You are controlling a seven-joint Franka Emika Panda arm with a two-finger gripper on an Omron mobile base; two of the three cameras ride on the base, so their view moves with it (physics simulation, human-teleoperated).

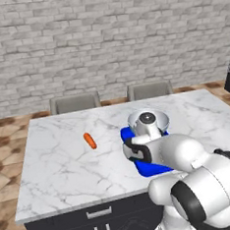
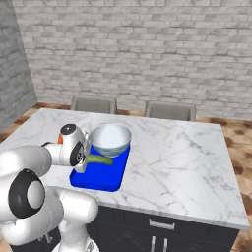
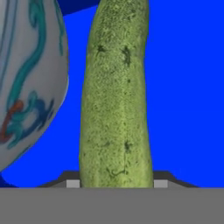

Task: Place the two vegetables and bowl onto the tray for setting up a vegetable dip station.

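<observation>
The light green cucumber (image 3: 116,100) lies lengthwise on the blue tray (image 3: 188,87), close beside the bowl (image 3: 30,78) with its blue and red pattern. My gripper (image 3: 117,183) is shut on the cucumber's near end, one finger tip at each side. From the right base view the cucumber (image 2: 102,160) rests on the tray (image 2: 98,179) in front of the pale bowl (image 2: 110,139), which stands on the tray's far end, and the gripper (image 2: 84,165) is low at the cucumber's left end. The orange carrot (image 1: 90,140) lies on the marble counter left of the tray (image 1: 154,169).
The marble island counter (image 1: 57,161) has wide free room to the left and right of the tray. Two grey chairs (image 1: 75,102) (image 1: 149,90) stand behind its far edge. My own arm hides most of the tray in the left base view.
</observation>
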